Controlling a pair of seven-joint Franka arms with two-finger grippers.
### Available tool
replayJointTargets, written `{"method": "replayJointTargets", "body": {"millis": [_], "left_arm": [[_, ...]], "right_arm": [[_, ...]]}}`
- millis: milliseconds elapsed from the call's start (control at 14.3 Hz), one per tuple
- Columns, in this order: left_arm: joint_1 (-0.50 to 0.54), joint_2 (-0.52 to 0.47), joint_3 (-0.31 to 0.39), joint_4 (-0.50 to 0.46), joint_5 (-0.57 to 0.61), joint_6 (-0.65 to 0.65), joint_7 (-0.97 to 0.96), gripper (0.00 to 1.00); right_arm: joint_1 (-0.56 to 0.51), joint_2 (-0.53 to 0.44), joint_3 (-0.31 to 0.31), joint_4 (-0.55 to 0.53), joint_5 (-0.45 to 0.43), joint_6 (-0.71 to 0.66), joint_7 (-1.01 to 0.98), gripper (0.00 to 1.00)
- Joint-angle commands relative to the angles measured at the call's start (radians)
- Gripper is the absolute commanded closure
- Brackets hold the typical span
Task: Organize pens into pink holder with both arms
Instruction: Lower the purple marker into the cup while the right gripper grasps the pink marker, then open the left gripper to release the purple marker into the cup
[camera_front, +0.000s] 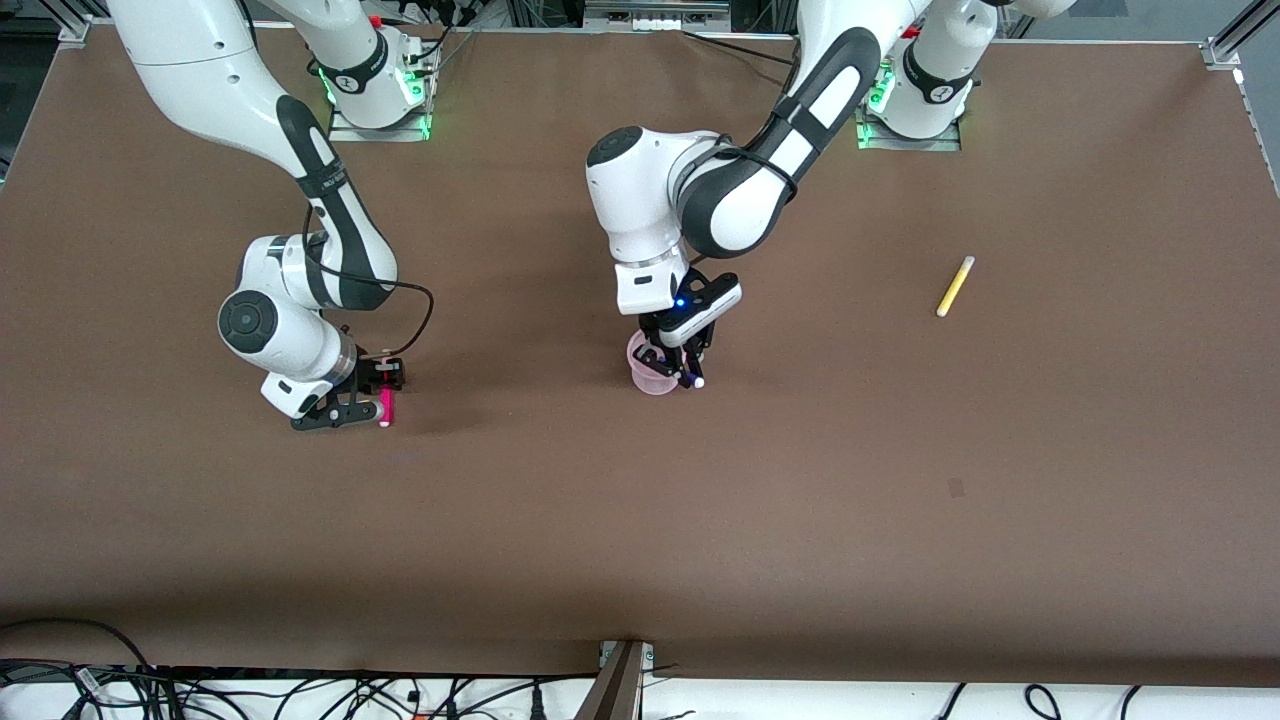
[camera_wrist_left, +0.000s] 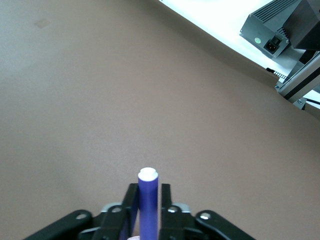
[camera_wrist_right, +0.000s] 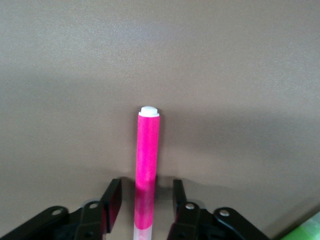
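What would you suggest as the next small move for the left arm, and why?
Probably lower the purple pen a little further and then open the left end effector. It is shut on the pen, right at the holder, so a release there should drop it in. The right end effector has its fingers on either side of the pink pen; the yellow pen lies on the table.

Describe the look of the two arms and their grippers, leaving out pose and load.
Both arms are glossy white with rounded segments and black joint bands. A thin black cable loops beside the right gripper; a blue light glows above the left gripper. Both grippers are black, two-fingered.
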Motion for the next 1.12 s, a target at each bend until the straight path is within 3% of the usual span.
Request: {"method": "replayJointTargets", "body": {"millis": [0, 210, 489, 838, 1048], "left_arm": [[-0.018, 0.018, 0.013, 0.041, 0.035, -0.024, -0.016, 0.22], [-0.016, 0.015, 0.015, 0.041, 0.036, -0.027, -0.009, 0.00], [0.065, -0.040, 0.011, 0.073, 0.003, -0.059, 0.127, 0.00], [0.226, -0.150, 0.000, 0.073, -0.311, -0.078, 0.602, 0.00], [0.318, -0.222, -0.002, 0.075, -0.465, -0.140, 0.869, 0.00]], "right_arm": [[-0.005, 0.004, 0.004, -0.003, 0.023, 0.019, -0.023, 0.57], [-0.007, 0.004, 0.004, -0.003, 0.025, 0.019, -0.028, 0.73], [-0.005, 0.004, 0.004, -0.001, 0.025, 0.019, -0.054, 1.00], [0.007, -0.041, 0.005, 0.010, 0.023, 0.008, -0.105, 1.00], [0.015, -0.114, 0.052, 0.007, 0.023, -0.004, -0.108, 1.00]]}}
